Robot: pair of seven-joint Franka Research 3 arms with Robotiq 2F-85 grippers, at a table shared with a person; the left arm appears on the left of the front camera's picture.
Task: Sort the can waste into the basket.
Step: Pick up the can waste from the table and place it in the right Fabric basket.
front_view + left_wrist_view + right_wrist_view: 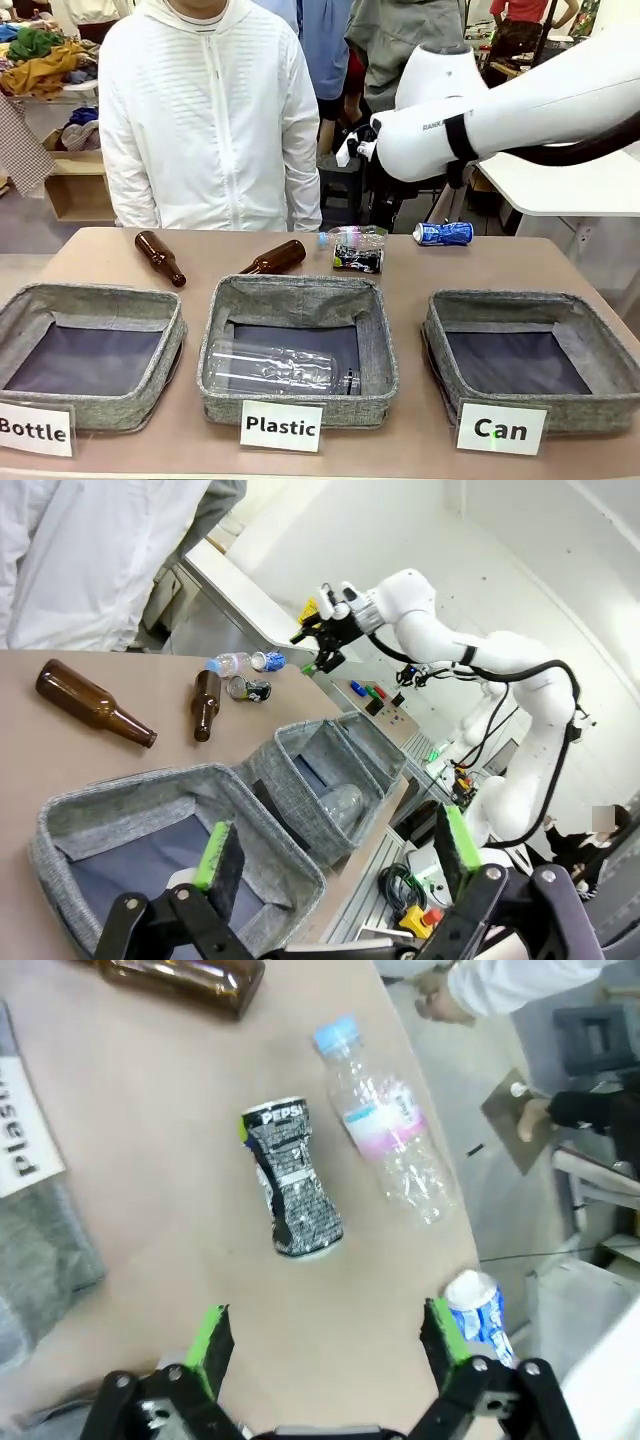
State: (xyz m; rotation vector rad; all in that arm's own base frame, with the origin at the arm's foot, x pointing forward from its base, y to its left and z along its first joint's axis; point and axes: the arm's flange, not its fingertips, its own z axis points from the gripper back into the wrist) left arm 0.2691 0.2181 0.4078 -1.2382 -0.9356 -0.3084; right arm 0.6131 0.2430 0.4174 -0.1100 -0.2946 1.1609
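Cans (pixel 357 260) (pixel 443 233) two, baskets (pixel 95 297) (pixel 300 288) (pixel 530 300) three, brown bottles (pixel 160 257) (pixel 275 258) two

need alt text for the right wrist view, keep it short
The robot's open right hand hovers over a tan table, a dented black can lying just ahead of it. A clear plastic bottle with a blue cap lies beside that can, a blue can sits at the table edge near one finger, and a brown bottle lies farther off.
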